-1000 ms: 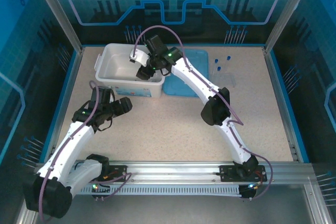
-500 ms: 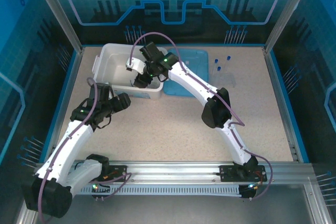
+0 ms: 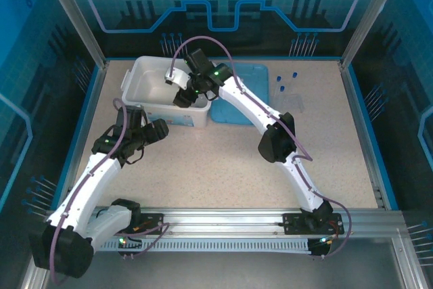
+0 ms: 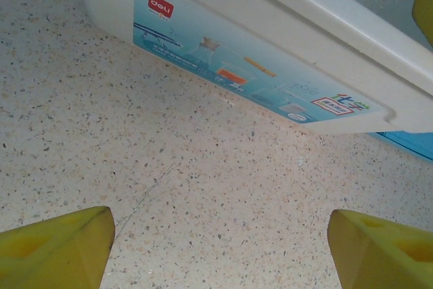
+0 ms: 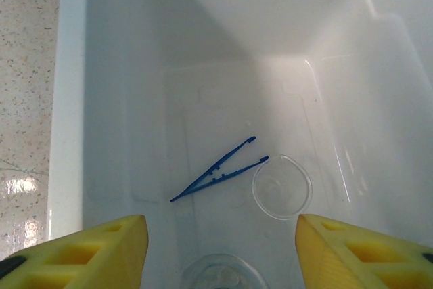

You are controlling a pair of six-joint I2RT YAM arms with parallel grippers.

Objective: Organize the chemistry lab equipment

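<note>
1. Right hand [image 5: 220,255] hangs over the white tub [image 5: 71,133], jaws apart and empty
2. Blue tweezers [image 5: 218,175] lie on the tub's floor, their tips just beside a round glass beaker [image 5: 282,186]; a flask [image 5: 220,274] shows partly at the lower edge of the right wrist view
3. Left hand [image 4: 220,248] hovers wide open over the table [image 4: 169,187], near the tub's labelled side, holding nothing
4. Three blue-capped tubes [image 3: 282,89] lie on the table, well right of the tub, beyond the light-blue lid [image 3: 240,109]
</note>
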